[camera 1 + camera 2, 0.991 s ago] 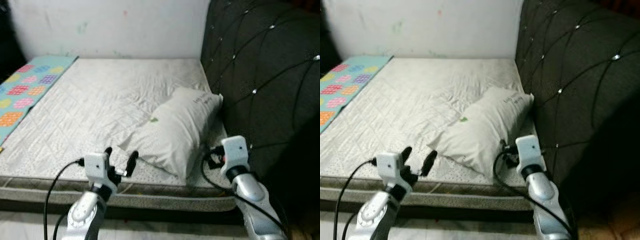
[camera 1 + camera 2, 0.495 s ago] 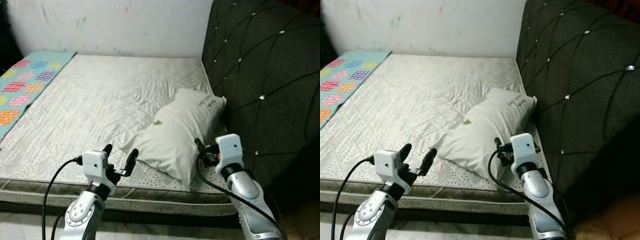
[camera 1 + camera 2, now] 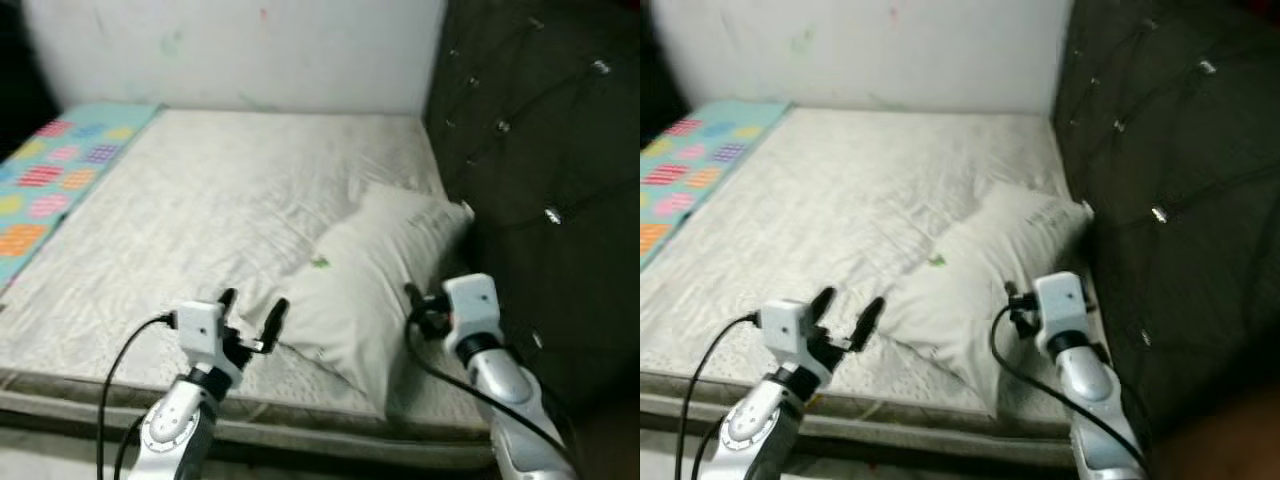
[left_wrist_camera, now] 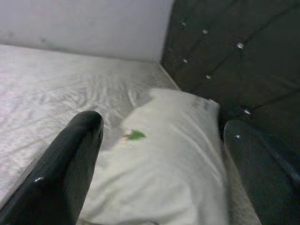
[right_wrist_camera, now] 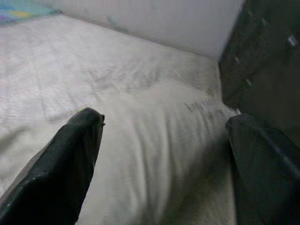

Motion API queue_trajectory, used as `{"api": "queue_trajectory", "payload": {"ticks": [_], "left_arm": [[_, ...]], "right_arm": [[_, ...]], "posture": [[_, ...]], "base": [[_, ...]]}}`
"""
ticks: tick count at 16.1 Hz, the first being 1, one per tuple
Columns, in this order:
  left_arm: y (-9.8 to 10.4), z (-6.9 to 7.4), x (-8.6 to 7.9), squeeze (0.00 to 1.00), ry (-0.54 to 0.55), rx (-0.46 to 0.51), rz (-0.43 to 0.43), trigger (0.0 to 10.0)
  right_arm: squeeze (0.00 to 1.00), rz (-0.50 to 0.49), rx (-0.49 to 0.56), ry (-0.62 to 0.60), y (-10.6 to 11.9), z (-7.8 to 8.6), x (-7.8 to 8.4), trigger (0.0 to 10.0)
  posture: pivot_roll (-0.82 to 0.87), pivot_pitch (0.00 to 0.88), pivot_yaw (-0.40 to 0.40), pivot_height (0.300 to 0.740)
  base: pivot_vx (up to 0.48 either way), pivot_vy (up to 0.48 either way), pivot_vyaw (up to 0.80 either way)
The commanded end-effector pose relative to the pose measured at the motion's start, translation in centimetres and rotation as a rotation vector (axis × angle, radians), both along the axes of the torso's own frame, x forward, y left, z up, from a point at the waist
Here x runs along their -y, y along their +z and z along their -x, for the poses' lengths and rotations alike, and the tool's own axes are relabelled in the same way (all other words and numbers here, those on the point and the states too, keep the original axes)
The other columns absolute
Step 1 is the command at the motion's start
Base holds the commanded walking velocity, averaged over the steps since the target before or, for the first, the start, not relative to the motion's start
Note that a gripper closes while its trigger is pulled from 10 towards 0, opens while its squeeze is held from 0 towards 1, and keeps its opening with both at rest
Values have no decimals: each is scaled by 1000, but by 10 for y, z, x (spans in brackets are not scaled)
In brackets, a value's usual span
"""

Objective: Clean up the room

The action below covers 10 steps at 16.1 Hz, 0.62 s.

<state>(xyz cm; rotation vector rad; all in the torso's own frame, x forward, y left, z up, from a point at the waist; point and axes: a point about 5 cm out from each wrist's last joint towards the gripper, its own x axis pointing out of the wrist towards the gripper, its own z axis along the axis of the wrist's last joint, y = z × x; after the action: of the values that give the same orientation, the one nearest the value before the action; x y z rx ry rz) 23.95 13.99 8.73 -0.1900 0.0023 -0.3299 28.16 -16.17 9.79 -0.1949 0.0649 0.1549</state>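
A white pillow [image 3: 375, 270] with a small green mark lies askew on the bed [image 3: 200, 200], its far end against the dark headboard [image 3: 540, 120]. My left gripper [image 3: 252, 310] hovers open over the mattress edge, just left of the pillow's near corner. In the left wrist view its two fingers [image 4: 70, 154] stand wide apart with the pillow [image 4: 173, 154] ahead between them. At the pillow's near right end my right gripper [image 3: 415, 308] is open. The right wrist view looks along the pillow [image 5: 159, 150], with nothing held.
A patterned turquoise blanket [image 3: 50, 185] lies along the bed's far left side. The tufted headboard rises on the right and a white wall [image 3: 240, 50] stands behind the bed. The mattress front edge [image 3: 90, 395] runs just below the grippers.
The camera has shifted and the picture is blurred. Both grippers stay open and sit slightly closer to the pillow's near end. The pillow has not moved.
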Motion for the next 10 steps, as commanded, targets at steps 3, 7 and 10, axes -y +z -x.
{"api": "queue_trajectory", "payload": {"ticks": [3,7,10], "left_arm": [[-1,1,-12,0,45,-14,-22,10000],[-2,0,-13,0,49,-18,-30,10000],[-2,-1,-13,0,49,-19,-31,10000]], "right_arm": [[0,-18,12,33,3,0,-11,10000],[0,-40,0,28,1,0,-11,10000],[0,-42,-7,23,0,-1,-11,10000]], "posture": [[-89,14,20,740],[-89,11,22,740],[-90,10,24,740]], "base": [[0,0,0],[0,0,0],[0,0,-800]]}}
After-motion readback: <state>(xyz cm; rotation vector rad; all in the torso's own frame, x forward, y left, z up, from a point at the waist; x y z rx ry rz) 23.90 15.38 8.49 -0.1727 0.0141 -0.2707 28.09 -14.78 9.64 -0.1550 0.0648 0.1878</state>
